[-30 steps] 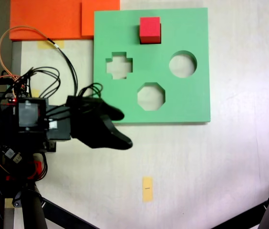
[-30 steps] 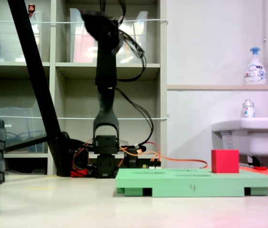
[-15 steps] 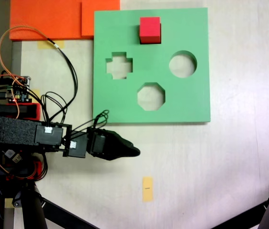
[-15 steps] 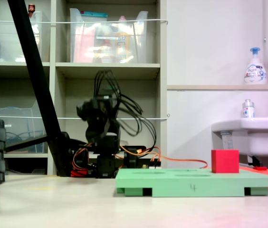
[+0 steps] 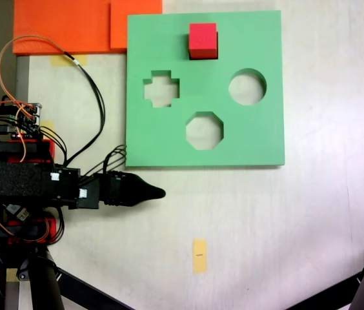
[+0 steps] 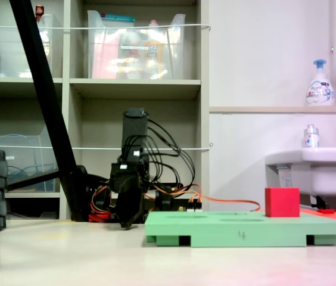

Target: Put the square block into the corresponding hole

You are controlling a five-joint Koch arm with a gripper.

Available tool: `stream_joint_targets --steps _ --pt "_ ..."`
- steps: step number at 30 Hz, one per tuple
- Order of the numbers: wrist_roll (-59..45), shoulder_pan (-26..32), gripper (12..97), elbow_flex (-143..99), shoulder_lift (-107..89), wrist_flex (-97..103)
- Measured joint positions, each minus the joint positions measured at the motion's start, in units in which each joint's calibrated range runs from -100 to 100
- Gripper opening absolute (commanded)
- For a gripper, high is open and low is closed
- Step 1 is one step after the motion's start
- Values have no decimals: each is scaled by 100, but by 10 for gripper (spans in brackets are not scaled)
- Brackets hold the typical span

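Square block point(image 5: 202, 40) point(image 6: 282, 202): red cube, upright on green board point(image 5: 259, 139) point(image 6: 245, 229), at the board's top edge in a fixed view, standing proud of its surface. Claw point(image 5: 156, 192) point(image 6: 126, 221): off the board, beyond its lower-left corner, well apart from block, low over counter point(image 5: 285, 232); jaw state cannot be told.

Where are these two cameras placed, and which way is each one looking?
A fixed view sits overhead, looking straight down at the green board and red block; the arm and its gripper reach in from the left.
Another fixed view sits at table height, looking sideways; the arm stands behind the board.
Both show board, block and arm.
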Motion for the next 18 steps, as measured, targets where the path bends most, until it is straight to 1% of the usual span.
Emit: stream_joint_targets --steps 7,9,18 --pt "-15 15 501 -10 -27 -578" --pt "-15 29 487 0 -27 -685" --pt "-15 34 486 0 -27 -715"
